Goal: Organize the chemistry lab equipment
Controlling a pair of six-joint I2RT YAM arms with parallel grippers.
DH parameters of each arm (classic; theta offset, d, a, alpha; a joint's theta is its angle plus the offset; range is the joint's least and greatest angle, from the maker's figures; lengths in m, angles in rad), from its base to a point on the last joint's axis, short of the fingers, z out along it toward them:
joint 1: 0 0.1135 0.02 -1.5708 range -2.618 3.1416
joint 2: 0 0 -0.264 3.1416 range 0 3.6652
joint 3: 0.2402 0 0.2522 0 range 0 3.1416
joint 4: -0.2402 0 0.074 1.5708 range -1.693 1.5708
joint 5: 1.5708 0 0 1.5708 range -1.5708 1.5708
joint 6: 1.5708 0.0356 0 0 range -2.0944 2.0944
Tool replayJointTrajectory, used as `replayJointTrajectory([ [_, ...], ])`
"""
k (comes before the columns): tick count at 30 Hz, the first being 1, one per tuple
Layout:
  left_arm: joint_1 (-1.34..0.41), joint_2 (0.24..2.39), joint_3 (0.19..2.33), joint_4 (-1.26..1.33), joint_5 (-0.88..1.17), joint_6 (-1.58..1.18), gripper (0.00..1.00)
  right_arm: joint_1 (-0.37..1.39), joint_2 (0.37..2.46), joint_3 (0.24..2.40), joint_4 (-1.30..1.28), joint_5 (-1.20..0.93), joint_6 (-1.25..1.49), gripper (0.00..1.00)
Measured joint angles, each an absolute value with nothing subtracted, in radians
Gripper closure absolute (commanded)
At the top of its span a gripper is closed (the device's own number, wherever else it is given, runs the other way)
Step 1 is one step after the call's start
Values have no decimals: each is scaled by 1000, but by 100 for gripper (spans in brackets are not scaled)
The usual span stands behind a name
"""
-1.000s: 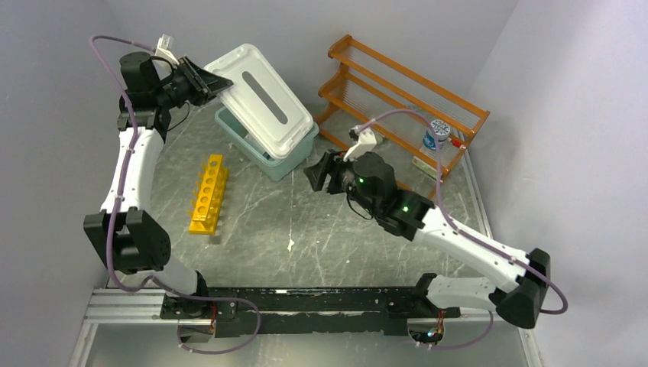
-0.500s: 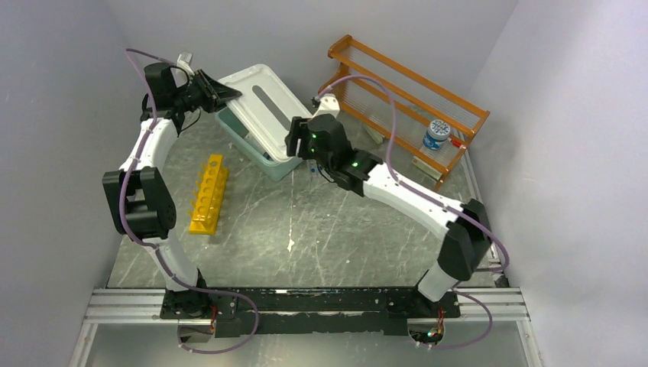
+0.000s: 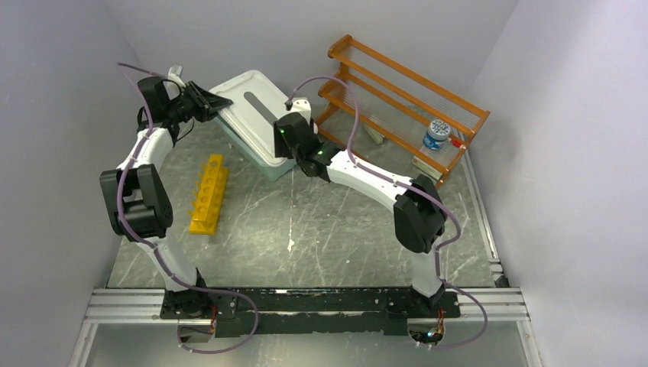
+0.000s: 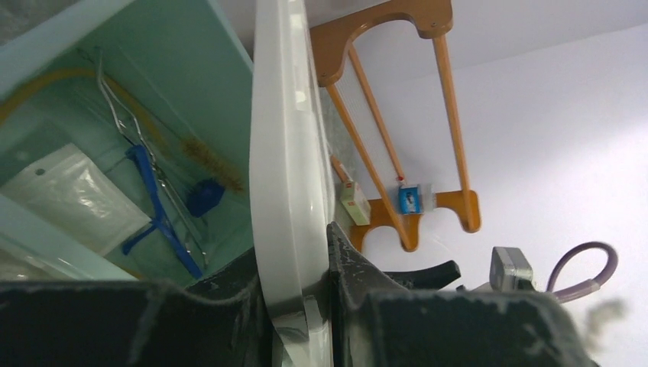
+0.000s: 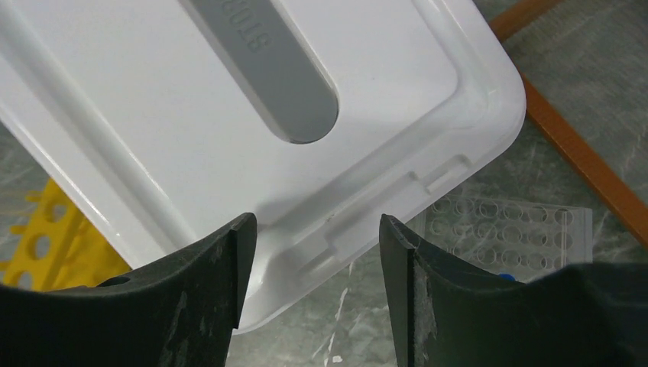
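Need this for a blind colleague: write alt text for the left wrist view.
The left gripper clamps the edge of a white lid, tilted up off a teal bin. Inside lie amber tubing and a blue piece; an orange shelf stands behind.

Left arm folded, left gripper clamped on lid edge; right arm extended, right gripper jaws apart.
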State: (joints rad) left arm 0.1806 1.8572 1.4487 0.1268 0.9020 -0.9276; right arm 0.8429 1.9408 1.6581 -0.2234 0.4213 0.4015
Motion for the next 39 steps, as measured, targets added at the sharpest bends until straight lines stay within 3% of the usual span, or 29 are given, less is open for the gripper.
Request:
replayJointTrajectory([
  [5, 186, 1858, 1456, 85, 865, -862, 58, 842, 1988, 1703, -253, 442, 395, 37],
  [15, 196, 1895, 1624, -188, 572, -689, 49, 841, 2053, 1782, -293, 453, 381, 37],
  [24, 196, 1959, 1662, -317, 454, -585, 27, 841, 2068, 1806, -331, 442, 367, 36],
  [34, 196, 1993, 1709, -341, 448, -553, 25, 841, 2058, 1825, -334, 381, 334, 36],
  [39, 196, 2031, 1709, -342, 458, -550, 32, 837, 1994, 1781, -336, 366, 350, 52],
])
